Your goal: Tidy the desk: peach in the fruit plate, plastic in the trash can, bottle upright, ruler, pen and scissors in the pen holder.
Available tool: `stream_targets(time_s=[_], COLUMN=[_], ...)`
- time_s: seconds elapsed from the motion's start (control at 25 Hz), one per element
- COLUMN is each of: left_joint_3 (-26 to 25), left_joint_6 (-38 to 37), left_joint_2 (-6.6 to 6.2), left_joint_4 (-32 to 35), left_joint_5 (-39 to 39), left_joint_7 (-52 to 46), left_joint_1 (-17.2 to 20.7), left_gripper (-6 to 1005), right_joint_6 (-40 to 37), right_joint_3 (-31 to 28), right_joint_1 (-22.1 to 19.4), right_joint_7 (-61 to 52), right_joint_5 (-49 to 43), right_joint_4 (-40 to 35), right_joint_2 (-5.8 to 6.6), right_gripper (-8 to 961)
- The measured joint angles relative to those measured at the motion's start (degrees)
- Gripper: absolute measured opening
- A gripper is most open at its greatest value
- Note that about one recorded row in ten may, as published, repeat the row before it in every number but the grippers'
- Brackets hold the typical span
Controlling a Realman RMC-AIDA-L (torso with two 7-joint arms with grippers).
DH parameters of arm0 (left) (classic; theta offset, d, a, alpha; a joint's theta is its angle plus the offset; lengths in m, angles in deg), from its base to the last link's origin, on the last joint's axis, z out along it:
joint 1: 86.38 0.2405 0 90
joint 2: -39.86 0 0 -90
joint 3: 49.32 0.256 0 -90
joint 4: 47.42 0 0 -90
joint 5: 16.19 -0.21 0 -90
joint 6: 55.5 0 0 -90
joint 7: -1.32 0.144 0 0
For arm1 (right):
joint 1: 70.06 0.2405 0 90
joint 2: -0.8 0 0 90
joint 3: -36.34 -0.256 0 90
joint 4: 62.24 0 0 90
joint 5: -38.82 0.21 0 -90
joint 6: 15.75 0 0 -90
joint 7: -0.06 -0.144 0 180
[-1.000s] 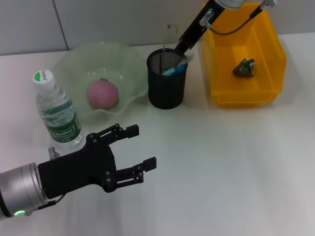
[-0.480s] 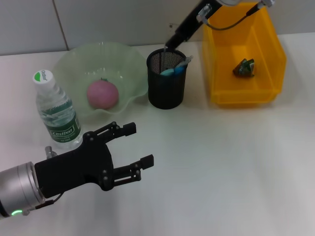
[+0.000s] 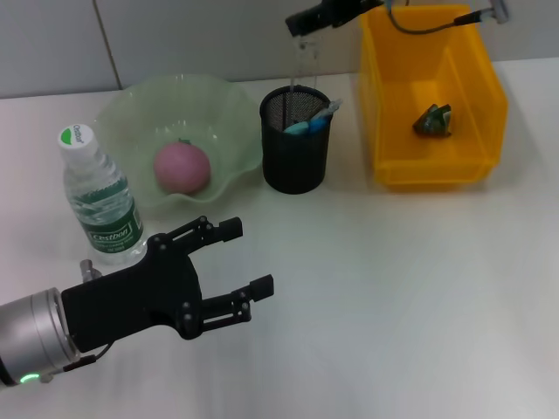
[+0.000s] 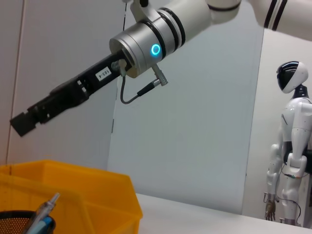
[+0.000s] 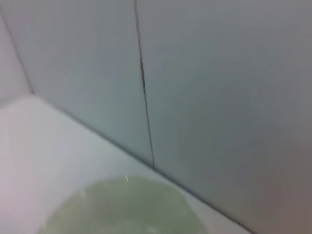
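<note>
The pink peach [image 3: 182, 168] lies in the green fruit plate [image 3: 131, 109]. The bottle [image 3: 100, 196] stands upright beside that plate. A black mesh pen holder [image 3: 296, 161] holds a clear ruler [image 3: 303, 70] standing on end, a pen [image 3: 325, 112] and a light blue handle [image 3: 298, 127]. Crumpled green plastic [image 3: 434, 120] rests in the yellow trash can [image 3: 476, 65]. My right gripper [image 3: 301, 21] hovers above the holder, close over the ruler's top. My left gripper [image 3: 247, 257] hangs open and empty over the table, near the bottle.
The left wrist view shows my right arm [image 4: 146, 44] reaching over the yellow trash can [image 4: 73, 195], and a white humanoid robot [image 4: 290, 146] standing far off. A grey wall runs behind the table. The green plate [image 5: 122, 204] shows in the right wrist view.
My right gripper has lifted out of the pen holder and now sits well above it, nearer the wall. The left arm has barely moved.
</note>
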Motion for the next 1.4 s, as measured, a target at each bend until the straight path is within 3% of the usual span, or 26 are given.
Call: stream_targets(time_s=[0.12, 0.16, 0.2, 0.24, 0.28, 0.4, 0.44, 0.48, 0.64, 0.88, 1.0, 1.24, 1.4], left_joint_3=[0.0, 0.0, 0.0, 0.0, 0.0, 0.0, 0.0, 0.0, 0.0, 0.0, -0.1, -0.1, -0.1], left_joint_6=[-0.1, -0.2, -0.3, -0.3, -0.3, -0.4, -0.3, -0.3, 0.1, 0.8, 1.4, 2.5, 3.2], left_joint_2=[-0.02, -0.05, -0.04, -0.05, -0.05, -0.04, -0.04, -0.04, -0.07, -0.13, -0.23, -1.12, -1.53], left_joint_4=[0.0, 0.0, 0.0, 0.0, 0.0, 0.0, 0.0, -0.1, -0.4, -0.5, -0.5, -0.7, -0.8], left_joint_5=[0.0, 0.0, 0.0, 0.0, 0.0, 0.0, 0.0, 0.0, 0.0, -0.1, -0.2, -2.5, -3.9], left_joint_7=[0.0, 0.1, 0.3, 0.3, 0.3, 0.2, 0.2, 0.2, 0.0, -0.1, -0.4, -3.3, -3.8], left_joint_1=[0.0, 0.0, 0.0, 0.0, 0.0, -0.2, -0.3, -0.4, -0.6, -0.7, -0.8, -2.1, -2.6], left_gripper=[834, 834, 834, 834, 834, 835, 835, 835, 835, 836, 836, 837, 837], right_joint_6=[-0.2, -0.1, 0.1, 0.5, 0.5, -0.2, -1.2, -1.2, -7.5, -13.4, -17.2, -23.1, -22.8], right_joint_3=[-0.8, -0.9, -0.9, -0.8, -0.8, -0.5, 0.0, 0.0, -0.6, -0.9, -0.9, -0.8, -0.6], right_joint_1=[-2.9, -4.4, -6.1, -9.6, -9.6, -14.9, -18.6, -18.6, -25.3, -29.0, -30.5, -32.2, -32.9], right_joint_7=[2.0, 3.0, 4.2, 6.8, 6.8, 13.2, 18.3, 18.3, 29.6, 36.5, 45.4, 69.4, 74.2], right_joint_5=[6.7, 8.8, 11.2, 16.0, 16.0, 25.9, 33.9, 33.9, 49.2, 52.5, 52.2, 52.0, 50.2], right_joint_4=[-1.8, -3.1, -4.5, -6.8, -6.8, -7.6, -5.9, -5.9, 3.2, 10.2, 15.4, 31.7, 33.9], right_joint_2=[0.53, 0.43, 0.21, -0.43, -0.43, -1.29, -1.49, -1.49, -1.22, -1.20, -1.11, 0.66, 0.79], right_gripper=[636, 704, 773, 773, 774, 775, 776, 776, 778, 780, 782, 782, 782])
